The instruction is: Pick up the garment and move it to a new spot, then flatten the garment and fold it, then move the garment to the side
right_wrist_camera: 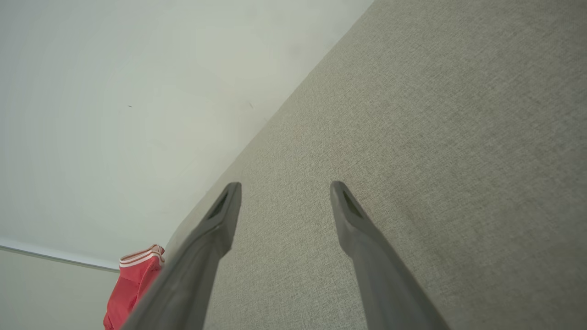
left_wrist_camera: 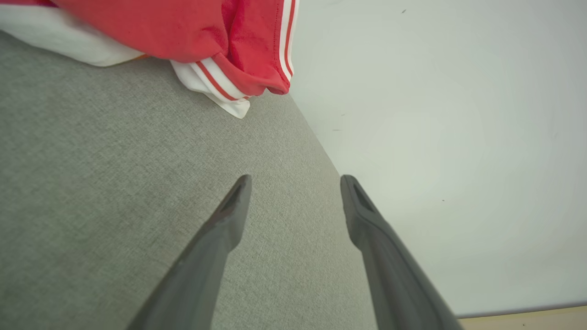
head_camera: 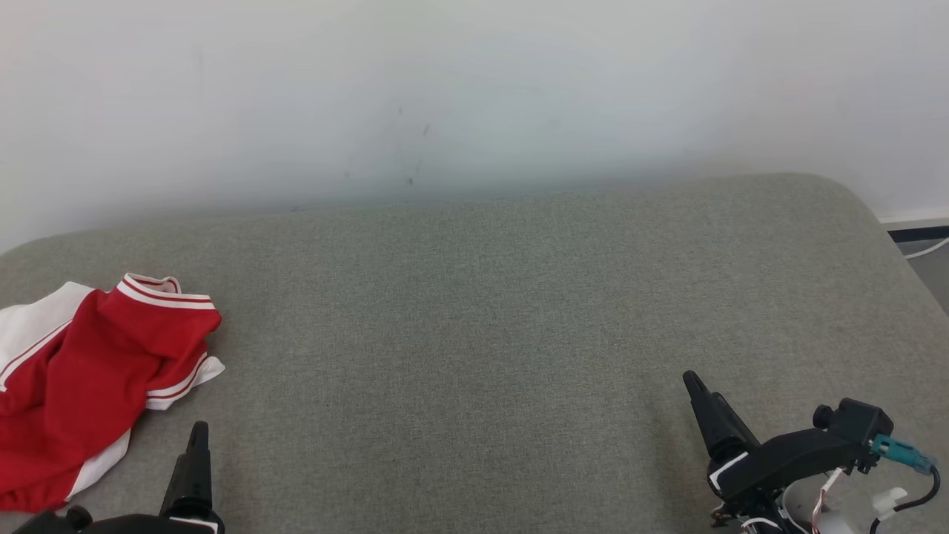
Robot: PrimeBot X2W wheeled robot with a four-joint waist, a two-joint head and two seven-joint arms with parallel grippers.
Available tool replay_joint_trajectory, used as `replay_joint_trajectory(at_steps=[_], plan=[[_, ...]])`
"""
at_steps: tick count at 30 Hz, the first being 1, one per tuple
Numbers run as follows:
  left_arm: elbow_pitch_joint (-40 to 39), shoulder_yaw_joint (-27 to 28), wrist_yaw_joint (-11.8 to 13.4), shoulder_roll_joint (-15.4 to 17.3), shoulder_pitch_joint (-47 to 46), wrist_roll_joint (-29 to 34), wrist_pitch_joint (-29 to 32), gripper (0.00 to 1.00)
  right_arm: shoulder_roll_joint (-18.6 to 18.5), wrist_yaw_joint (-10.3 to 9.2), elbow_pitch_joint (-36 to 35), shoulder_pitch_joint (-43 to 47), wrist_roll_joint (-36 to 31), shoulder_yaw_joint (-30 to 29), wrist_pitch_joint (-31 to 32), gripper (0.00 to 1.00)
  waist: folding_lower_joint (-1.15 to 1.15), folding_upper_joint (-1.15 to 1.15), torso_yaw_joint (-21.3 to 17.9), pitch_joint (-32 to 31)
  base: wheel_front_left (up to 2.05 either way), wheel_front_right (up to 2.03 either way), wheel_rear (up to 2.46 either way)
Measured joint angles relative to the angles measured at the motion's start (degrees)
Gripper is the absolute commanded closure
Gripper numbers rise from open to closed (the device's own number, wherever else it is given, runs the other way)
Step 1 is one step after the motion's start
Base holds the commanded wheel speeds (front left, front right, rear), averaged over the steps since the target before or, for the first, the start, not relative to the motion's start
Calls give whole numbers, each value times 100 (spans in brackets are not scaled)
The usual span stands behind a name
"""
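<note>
- Head view: the crumpled red-and-white garment [head_camera: 81, 371] lies at the left edge of the grey padded surface [head_camera: 474, 319], with one white part reaching that view's left border.
- The left gripper [left_wrist_camera: 296, 183] hangs just beside the garment's striped hem, fingers spread wide and empty.
- The right gripper [right_wrist_camera: 285, 188], likewise spread and empty, sits well apart at the lower right.
- Bare grey fabric separates them.
- A pale wall [head_camera: 474, 89] backs the surface.
</note>
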Motion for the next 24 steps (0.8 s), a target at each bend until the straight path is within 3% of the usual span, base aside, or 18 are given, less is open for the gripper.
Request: replay_joint_trajectory(at_steps=[24], plan=[[-379, 176, 334, -30, 36, 2281, -113, 0, -304, -345, -91, -182, -2057, 391, -93, 0, 0, 0, -8, -41, 0, 0, 0]])
